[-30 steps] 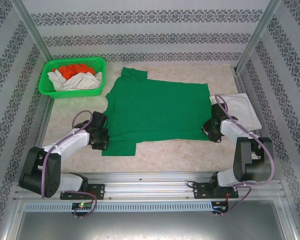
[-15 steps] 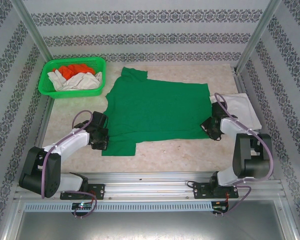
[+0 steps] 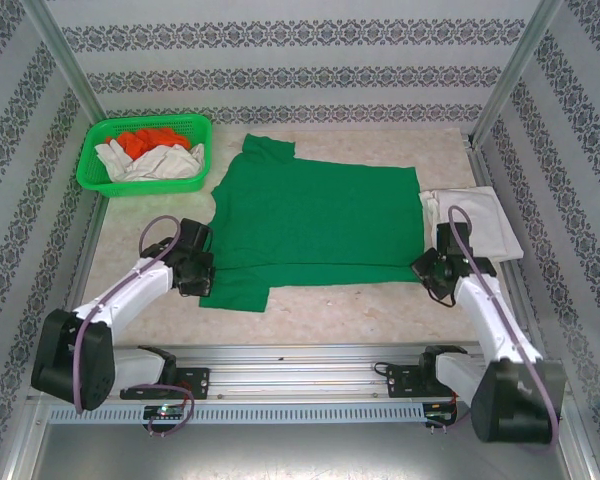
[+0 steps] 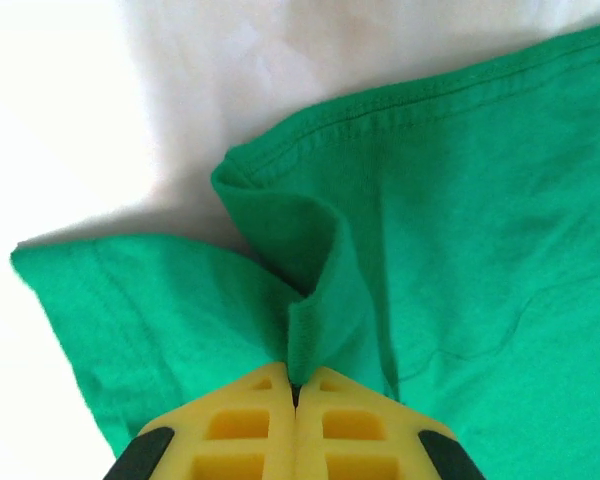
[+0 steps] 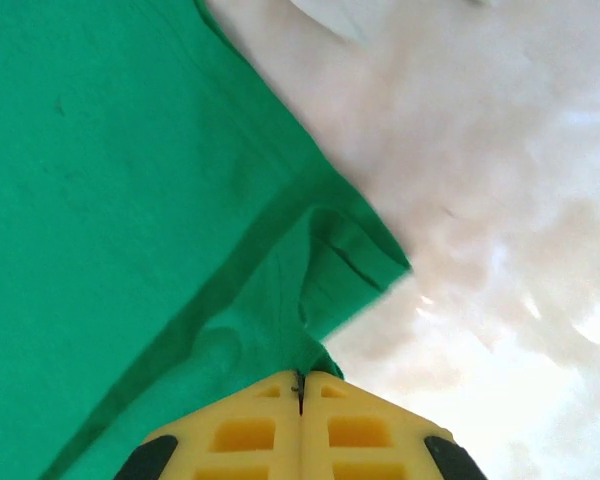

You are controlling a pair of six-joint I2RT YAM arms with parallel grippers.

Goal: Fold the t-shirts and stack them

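Now that the right gripper (image 5: 300, 378) has pinched shut on the near hem corner, the dark green t-shirt (image 3: 315, 215) is held at two spots. A moment ago those jaws were a little apart at that same corner. The left gripper (image 4: 296, 385) stays clenched on a bunch of cloth by the near sleeve, just as before. The shirt lies spread flat in the middle of the table (image 3: 330, 310), with its hem to the right.

I think both arms are now ready to lift the near edge and fold it over. The fold itself is not yet done.

To the right, just beside the hem, lies a folded off-white t-shirt (image 3: 480, 220). At the far left corner sits a bright green basket (image 3: 92, 170). Inside it are a crumpled off-white shirt (image 3: 150, 162) and an orange shirt (image 3: 150, 138), still waiting.

The table top is pale and marbled. Walls (image 3: 280, 40) with grey flower stripes stand around it, and a metal rail (image 3: 300, 360) runs along the near edge.
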